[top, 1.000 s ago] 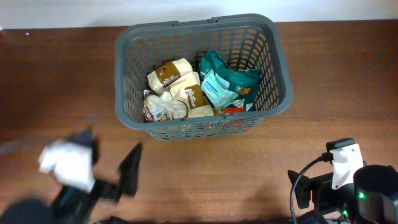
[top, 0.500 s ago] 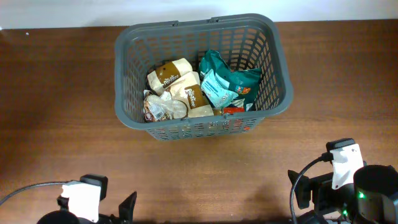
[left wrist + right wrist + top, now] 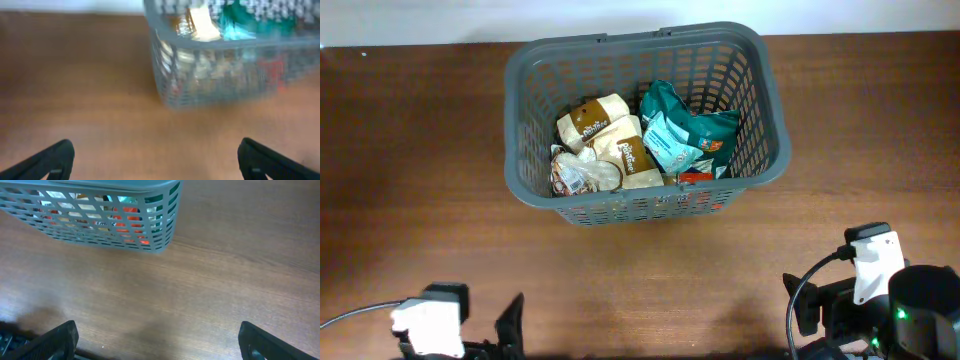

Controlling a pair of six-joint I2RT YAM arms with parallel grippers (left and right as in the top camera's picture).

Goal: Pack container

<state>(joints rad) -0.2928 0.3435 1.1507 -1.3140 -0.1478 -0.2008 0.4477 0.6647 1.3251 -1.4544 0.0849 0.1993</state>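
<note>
At the near edge of the desk (image 3: 420,200), both arms sit well apart from the basket (image 3: 516,130). The left pincer (image 3: 154,150) is spread wide with nothing between its tips, only bare wood. The right pincer (image 3: 157,330) is likewise released and empty. Beyond them lies a stretch of bare desk.

The basket stands upright at the far middle, its near wall facing the arms; the left wrist view of it is blurred. Inside, cream packets (image 3: 610,135) lie on the left, touching teal packets (image 3: 685,130) on the right. A red packet (image 3: 695,178) sits low against the near wall. No packet shows loose on the desk, so packing looks close to done.

The basket is probably stiff and light for its bulk. The solid rim seems the best place to take hold, since a tip could snag in the lattice slots. The packets look soft and crinkly and would likely slide if the basket were shoved.
</note>
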